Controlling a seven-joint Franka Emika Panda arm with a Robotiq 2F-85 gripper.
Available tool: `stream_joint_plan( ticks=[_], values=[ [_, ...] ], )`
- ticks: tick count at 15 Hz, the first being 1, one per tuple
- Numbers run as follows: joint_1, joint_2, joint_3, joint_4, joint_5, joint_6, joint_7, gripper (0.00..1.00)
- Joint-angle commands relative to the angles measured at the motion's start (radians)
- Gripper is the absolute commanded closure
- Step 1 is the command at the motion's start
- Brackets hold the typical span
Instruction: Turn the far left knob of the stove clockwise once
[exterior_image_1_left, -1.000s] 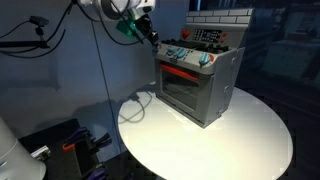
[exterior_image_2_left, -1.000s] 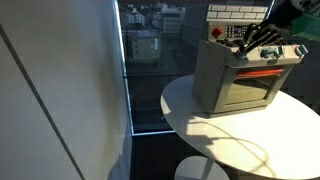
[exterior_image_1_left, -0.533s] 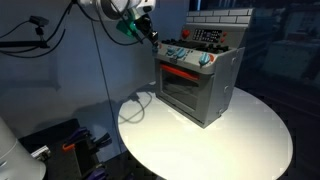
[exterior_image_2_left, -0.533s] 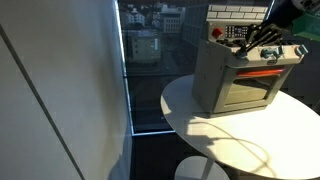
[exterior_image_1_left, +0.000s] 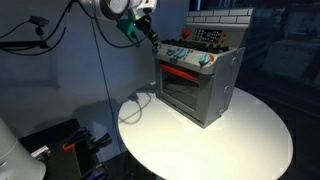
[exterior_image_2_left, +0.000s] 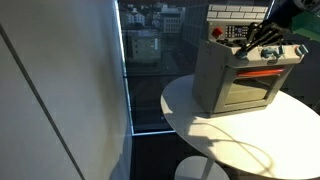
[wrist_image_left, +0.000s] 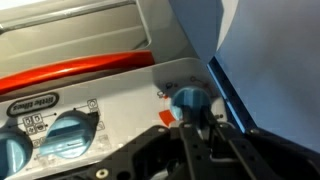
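Centre the gripper (wrist_image_left: 198, 130) squarely over the knob (wrist_image_left: 188, 100) before twisting clockwise; its jaws are nearly closed.

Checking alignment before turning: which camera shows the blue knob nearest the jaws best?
The wrist view: the blue knob sits large near the frame's middle, just ahead of the jaws. Both exterior views show the whole toy stove, but that knob is small there.
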Motion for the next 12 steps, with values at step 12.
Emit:
stream_joint_plan(
  ticks=[12],
  values=[
    [0.024,-0.058,-0.02,-0.037,0.238,0.012,0.083,0.94]
  ],
)
